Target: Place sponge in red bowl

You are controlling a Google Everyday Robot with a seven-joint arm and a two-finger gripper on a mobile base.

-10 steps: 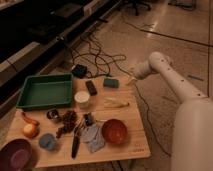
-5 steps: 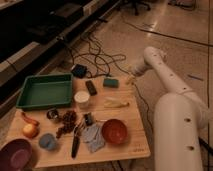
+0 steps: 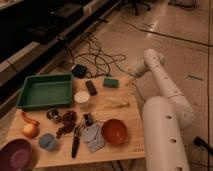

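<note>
Hovering at the far right edge of the wooden worktop, my gripper stands wide apart and holds nothing, just right of the sponge. The red bowl sits near the front edge. Cables trail across the floor behind.

A single camera looks steeply down from above the robot's own arm, near enough that the table fills the lower left. The jaws hang at the table's far edge, with the floor beyond them.
</note>
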